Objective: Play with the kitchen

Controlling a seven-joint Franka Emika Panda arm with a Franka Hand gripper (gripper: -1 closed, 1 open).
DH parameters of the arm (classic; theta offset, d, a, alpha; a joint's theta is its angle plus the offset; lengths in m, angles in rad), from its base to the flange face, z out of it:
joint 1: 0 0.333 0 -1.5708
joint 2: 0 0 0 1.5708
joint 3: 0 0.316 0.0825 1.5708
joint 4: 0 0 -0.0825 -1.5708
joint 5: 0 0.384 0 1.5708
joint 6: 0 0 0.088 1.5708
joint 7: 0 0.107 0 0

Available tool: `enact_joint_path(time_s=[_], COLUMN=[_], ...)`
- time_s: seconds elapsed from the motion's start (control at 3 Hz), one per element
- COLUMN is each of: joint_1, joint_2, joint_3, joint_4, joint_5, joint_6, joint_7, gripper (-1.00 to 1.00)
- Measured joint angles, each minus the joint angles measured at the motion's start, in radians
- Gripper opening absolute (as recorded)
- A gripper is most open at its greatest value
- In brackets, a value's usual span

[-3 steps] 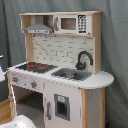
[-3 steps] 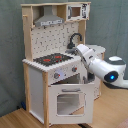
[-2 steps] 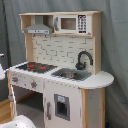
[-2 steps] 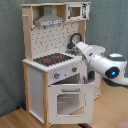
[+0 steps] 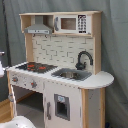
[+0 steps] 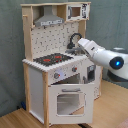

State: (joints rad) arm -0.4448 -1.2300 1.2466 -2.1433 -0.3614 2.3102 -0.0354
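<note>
The kitchen (image 6: 57, 70) looks rigid and heavy; grab its faucet (image 6: 74, 41) or knobs. End effector's opening: fully open.

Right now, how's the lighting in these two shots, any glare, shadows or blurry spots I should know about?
In the first exterior view, light is soft and even on the kitchen, with a dim recess under the counter and blurred white shapes at the first exterior view's left edge. In the second exterior view, the white arm looks bright against the grey curtain, and the oven window shows pale, without sharp glare.
</note>
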Motion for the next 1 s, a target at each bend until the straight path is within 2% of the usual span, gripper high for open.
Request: enact_joint_path(time_s=[1.0], joint_1=[0.124], joint_2=[0.111], joint_3=[-0.065], joint_4=[-0.017], joint_5=[0.15], joint_6=[-0.207], joint_7=[-0.273], gripper=[1.0])
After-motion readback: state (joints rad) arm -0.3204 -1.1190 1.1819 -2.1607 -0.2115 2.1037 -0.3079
